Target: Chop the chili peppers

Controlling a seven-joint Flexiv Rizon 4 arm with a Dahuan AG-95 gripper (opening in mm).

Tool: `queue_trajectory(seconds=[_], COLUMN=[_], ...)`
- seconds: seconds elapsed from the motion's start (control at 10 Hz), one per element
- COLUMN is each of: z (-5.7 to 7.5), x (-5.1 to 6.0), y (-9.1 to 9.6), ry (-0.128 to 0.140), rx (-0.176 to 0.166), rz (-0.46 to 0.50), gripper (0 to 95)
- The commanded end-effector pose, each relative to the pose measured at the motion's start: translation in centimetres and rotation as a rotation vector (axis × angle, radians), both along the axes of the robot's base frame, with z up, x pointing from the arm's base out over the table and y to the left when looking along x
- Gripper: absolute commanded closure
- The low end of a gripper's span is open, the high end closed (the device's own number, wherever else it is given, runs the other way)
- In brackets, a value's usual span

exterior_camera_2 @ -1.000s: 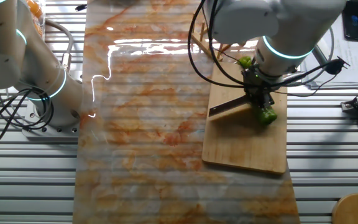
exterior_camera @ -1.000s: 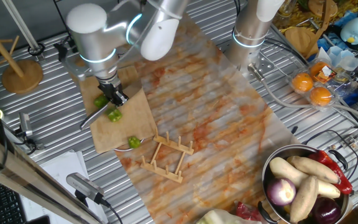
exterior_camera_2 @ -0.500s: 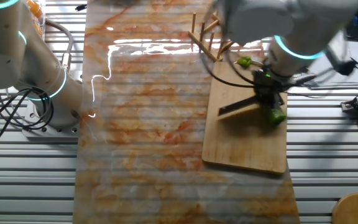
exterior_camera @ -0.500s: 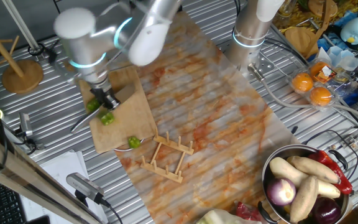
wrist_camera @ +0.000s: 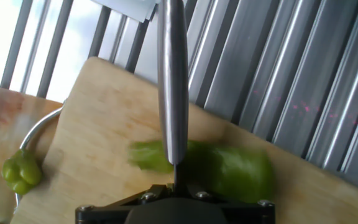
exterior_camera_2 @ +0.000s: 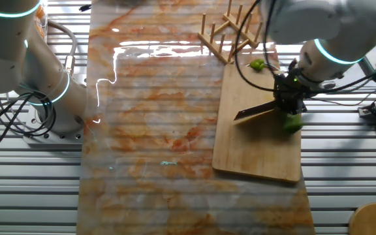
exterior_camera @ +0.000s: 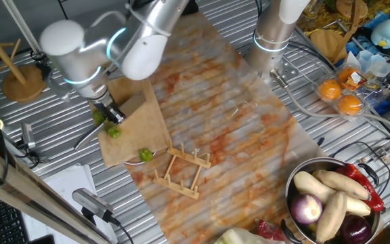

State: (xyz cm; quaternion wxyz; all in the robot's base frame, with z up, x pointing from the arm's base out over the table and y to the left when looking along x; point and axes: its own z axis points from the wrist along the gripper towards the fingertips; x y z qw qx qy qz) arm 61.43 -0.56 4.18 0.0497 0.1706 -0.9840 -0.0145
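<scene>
My gripper (exterior_camera: pixel 107 112) is shut on a knife handle. The handle sticks out over the left edge of the wooden cutting board (exterior_camera: pixel 141 125). The green chili pepper (exterior_camera: pixel 114 133) lies under the handle at that edge. In the hand view the handle (wrist_camera: pixel 171 81) crosses the blurred pepper (wrist_camera: pixel 235 171), and a small green chunk (wrist_camera: pixel 22 171) lies to the left. That chunk (exterior_camera: pixel 145 155) sits at the board's near corner. In the other fixed view the gripper (exterior_camera_2: pixel 286 101) holds the knife (exterior_camera_2: pixel 253 112) above the pepper (exterior_camera_2: pixel 292 122), with the chunk (exterior_camera_2: pixel 257 64) behind.
A wooden peg rack (exterior_camera: pixel 181 169) stands right beside the board. A metal bowl's rim (exterior_camera: pixel 294 186) at the front right surrounds pale tubers, an onion and long red peppers (exterior_camera: pixel 364 183). A second arm's base (exterior_camera: pixel 275 34) stands at the back. A wooden stand (exterior_camera: pixel 24 81) is at the far left.
The arm has moved toward the board's outer edge with the knife, and the green pepper has shifted slightly with it at that edge.
</scene>
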Motion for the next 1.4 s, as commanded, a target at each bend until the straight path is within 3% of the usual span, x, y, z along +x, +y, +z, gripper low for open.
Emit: queue_trajectory(seconds=[0.1, 0.3, 0.6, 0.8, 0.9, 1.0, 1.4], z=[-0.1, 0.1, 2.0, 3.8, 4.0, 5.6, 8.3], x=[-2.7, -3.7, -4.5, -5.2, -5.3, -5.0, -3.1], y=[-0.4, -0.6, -0.7, -1.1, -1.2, -2.1, -3.6], ry=[-0.035, -0.045, -0.037, -0.069, -0.074, -0.103, -0.113], rx=[0.001, -0.005, 0.000, -0.002, -0.003, -0.001, -0.024], rz=[0.012, 0.022, 0.022, 0.021, 0.023, 0.022, 0.007], gripper=[95.0, 95.0, 95.0, 95.0, 95.0, 95.0, 95.0])
